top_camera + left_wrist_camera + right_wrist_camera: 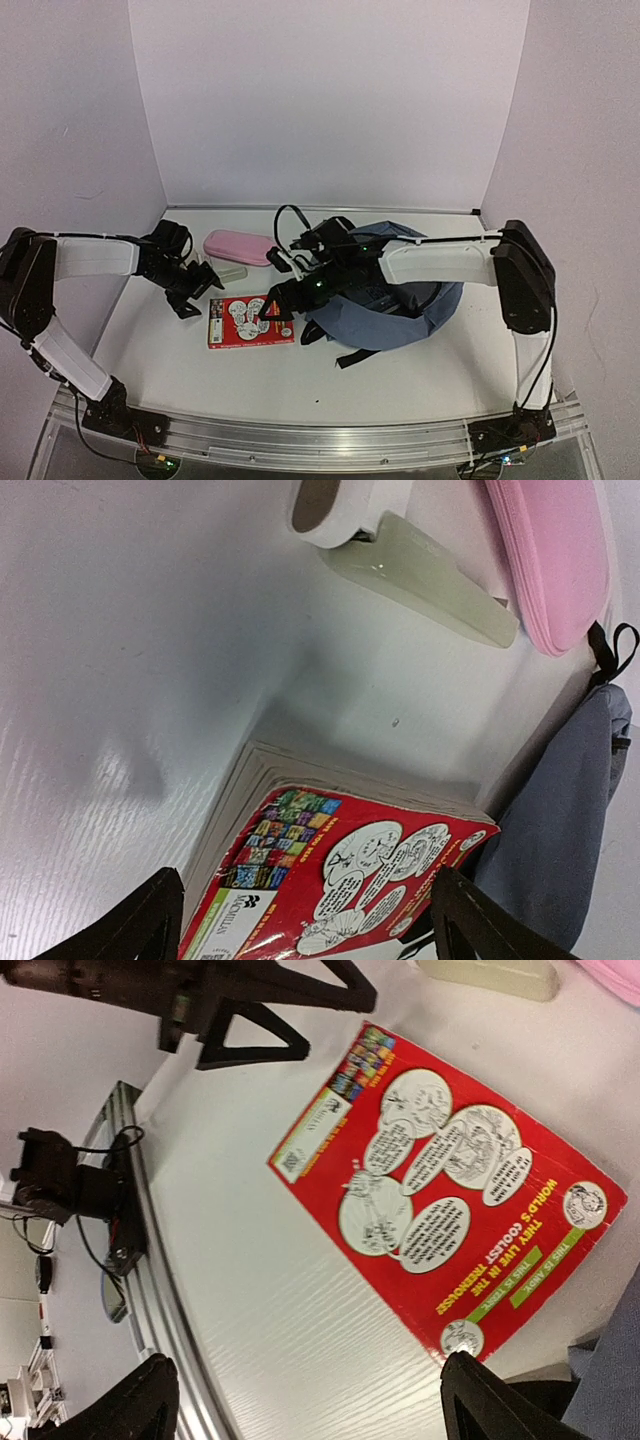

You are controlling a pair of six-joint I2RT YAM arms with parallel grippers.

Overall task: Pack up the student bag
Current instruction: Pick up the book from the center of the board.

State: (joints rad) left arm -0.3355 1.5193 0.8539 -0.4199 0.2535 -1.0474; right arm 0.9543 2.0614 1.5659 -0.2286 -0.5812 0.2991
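Observation:
The student bag [400,305] is a soft blue-grey backpack lying at the centre right under my right arm. Its fabric edge also shows in the left wrist view [550,830]. A red book [250,321] lies flat just left of the bag, cover up [450,1180]. My left gripper [203,293] hangs open just beyond the book's left edge, with the book [340,880] lying below between its fingers [140,920], untouched. My right gripper [278,303] is open and low over the book's right side. One of its fingertips [500,1400] stands close to a corner of the book.
A pink pencil case [240,247] lies behind the book, with a pale translucent case [430,580] and a white roll [340,505] beside it. The table's metal front rail [130,1210] carries cables. White walls close in the back and both sides.

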